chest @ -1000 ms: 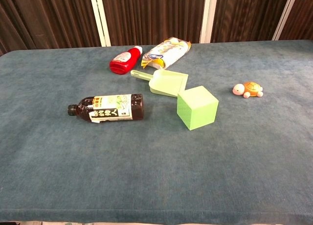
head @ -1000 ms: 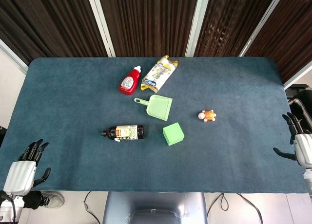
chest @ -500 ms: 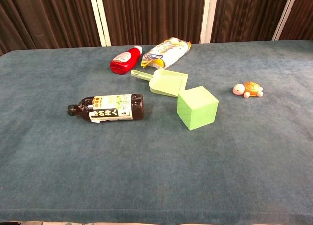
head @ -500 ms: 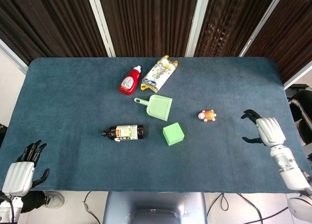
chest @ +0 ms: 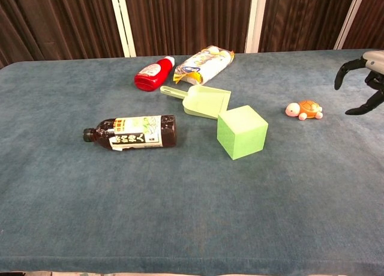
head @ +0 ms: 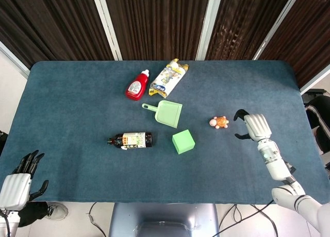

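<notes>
- Our right hand (head: 253, 127) hangs over the table (head: 62, 92), just to the right of the toy turtle (head: 219, 122); its fingers are apart and curved, with nothing in them.
- The toy turtle lies on the cloth on the right side, apart from the hand and well apart from the green cube (head: 183, 141).
- We judge the step in hand to be a reach for the turtle. To do it well, we would bring the hand in low from the right and keep the fingers wide until they stand on both sides of the shell. The toy is small and rounded, so we would close gently rather than push it along the cloth.
- In the chest view the right hand (chest: 363, 78) shows at the right edge, its dark fingertips (chest: 339, 78) curving down toward the turtle (chest: 304, 110) and clearly above the cloth.
- The forearm runs back from the hand toward the near right corner of the table, so the palm faces left, toward the toy.
- Our left hand (head: 19, 181) sits off the near left corner of the table, fingers loosely spread, holding nothing, well apart from the dark bottle (head: 131, 140).
</notes>
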Action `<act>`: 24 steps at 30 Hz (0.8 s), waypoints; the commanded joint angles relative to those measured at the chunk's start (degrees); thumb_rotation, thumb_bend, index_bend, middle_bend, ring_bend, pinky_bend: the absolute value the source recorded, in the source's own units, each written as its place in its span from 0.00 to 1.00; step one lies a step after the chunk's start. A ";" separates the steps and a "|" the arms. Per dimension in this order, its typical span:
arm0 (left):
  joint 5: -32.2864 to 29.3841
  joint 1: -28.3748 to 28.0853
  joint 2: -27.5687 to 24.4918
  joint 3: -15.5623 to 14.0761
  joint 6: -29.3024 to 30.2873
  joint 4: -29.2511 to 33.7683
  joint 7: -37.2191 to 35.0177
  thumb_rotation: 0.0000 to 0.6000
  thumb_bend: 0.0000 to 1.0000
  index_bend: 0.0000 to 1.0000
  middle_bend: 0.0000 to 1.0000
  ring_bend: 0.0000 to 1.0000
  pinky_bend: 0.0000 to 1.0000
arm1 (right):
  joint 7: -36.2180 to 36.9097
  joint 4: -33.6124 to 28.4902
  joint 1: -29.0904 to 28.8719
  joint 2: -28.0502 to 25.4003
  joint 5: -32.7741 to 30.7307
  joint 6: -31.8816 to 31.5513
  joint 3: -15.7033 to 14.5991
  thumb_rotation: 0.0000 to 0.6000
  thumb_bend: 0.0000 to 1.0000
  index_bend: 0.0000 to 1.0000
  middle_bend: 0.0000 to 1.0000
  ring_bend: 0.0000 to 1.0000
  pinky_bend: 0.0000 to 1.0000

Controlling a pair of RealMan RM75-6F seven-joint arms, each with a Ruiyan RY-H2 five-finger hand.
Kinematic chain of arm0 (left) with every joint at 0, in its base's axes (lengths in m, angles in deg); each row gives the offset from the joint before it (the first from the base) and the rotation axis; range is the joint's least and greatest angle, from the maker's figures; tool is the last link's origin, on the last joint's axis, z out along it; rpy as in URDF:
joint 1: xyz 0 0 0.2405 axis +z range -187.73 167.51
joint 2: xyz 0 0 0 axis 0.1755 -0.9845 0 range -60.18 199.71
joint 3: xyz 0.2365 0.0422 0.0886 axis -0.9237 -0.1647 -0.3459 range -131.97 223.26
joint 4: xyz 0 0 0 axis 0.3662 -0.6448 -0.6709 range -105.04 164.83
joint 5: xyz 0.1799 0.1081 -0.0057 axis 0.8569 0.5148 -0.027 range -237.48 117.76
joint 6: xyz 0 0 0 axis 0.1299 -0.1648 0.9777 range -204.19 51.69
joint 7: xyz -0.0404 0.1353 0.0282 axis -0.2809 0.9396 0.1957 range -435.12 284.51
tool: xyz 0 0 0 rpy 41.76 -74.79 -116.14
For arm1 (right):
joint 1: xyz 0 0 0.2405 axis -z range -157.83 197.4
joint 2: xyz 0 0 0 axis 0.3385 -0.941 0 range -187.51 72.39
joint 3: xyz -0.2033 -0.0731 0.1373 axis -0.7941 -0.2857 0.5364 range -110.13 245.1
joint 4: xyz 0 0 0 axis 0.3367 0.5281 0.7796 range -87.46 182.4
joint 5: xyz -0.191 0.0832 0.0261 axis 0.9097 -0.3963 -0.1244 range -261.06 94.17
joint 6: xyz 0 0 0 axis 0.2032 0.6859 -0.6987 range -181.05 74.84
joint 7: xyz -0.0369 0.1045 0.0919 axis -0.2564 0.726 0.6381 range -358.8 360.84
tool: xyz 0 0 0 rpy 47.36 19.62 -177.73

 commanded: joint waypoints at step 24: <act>-0.46 0.56 -0.14 -0.20 -0.25 -0.82 -1.49 1.00 0.34 0.11 0.05 0.07 0.33 | 9.40 20.00 -7.57 14.18 -1.65 9.12 -1.01 1.00 0.29 0.62 0.47 0.99 0.92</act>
